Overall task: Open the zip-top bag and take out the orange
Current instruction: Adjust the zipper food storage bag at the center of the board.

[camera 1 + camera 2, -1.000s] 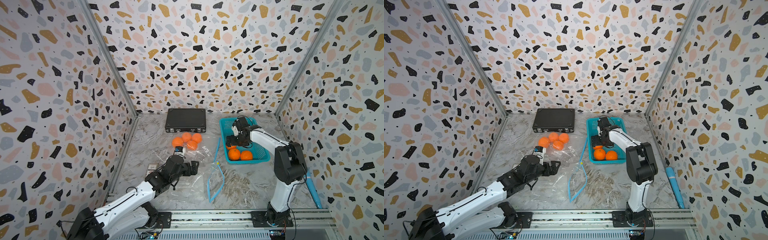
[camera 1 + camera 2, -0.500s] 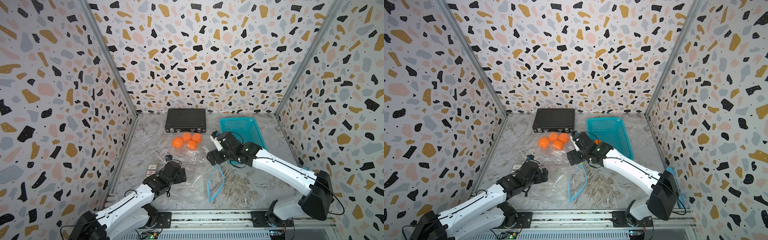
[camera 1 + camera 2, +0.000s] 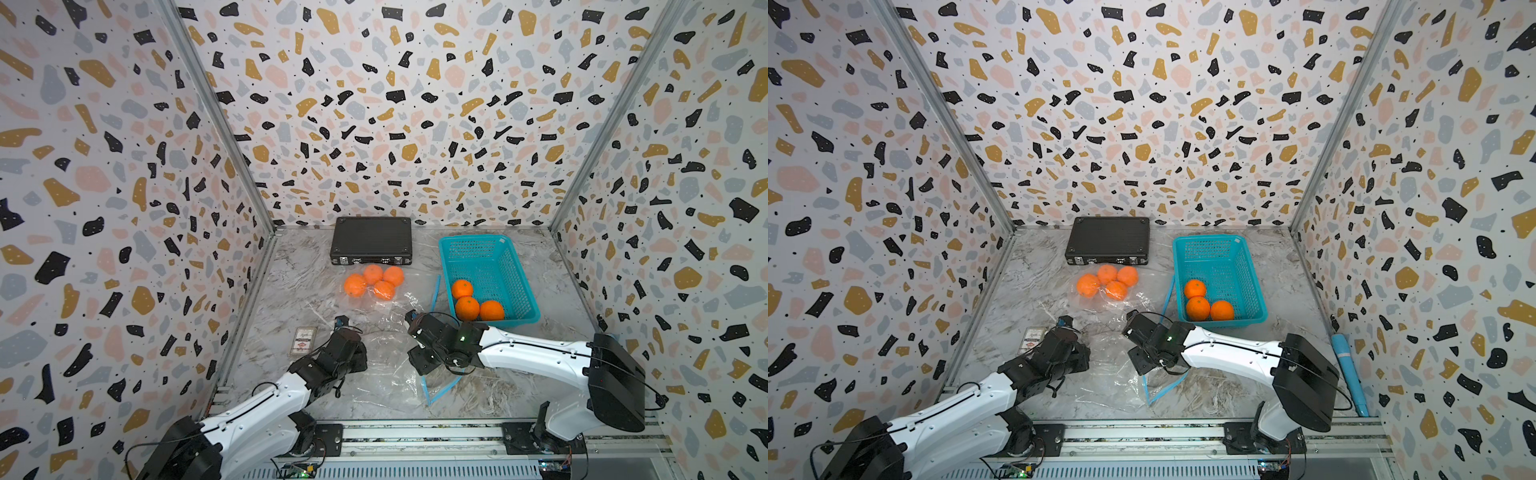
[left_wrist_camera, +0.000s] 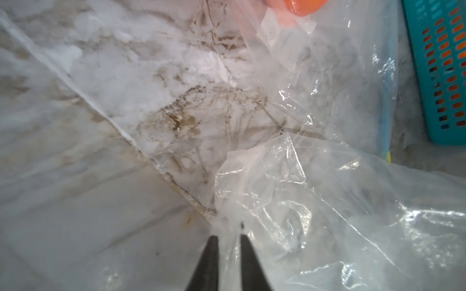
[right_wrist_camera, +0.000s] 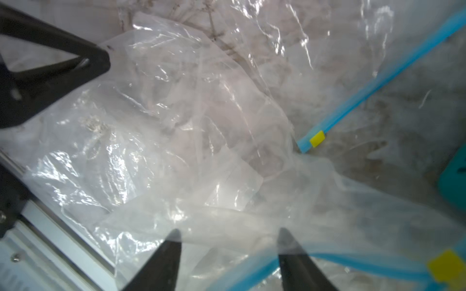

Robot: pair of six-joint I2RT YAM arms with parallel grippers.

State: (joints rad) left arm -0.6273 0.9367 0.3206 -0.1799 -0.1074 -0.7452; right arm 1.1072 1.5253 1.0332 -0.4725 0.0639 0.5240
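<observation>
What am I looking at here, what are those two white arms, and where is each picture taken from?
Two robot arms work on a table. Two pictures look down from above; two come from cameras on the arms' wrists. A clear zip-top bag lies between the arms, with four oranges at its far end. A blue basket holds three oranges, beside a black case. The left end effector is pinched shut on the bag's film; the right end effector stands open over it.

The right gripper [image 3: 412,343] is away from the blue basket [image 3: 517,270] and now sits low over the zip-top bag [image 3: 386,365] near the front, jaws apart. The left gripper [image 4: 228,238] is drawn back toward the front, its once-open jaws now pinching the bag's film.
</observation>
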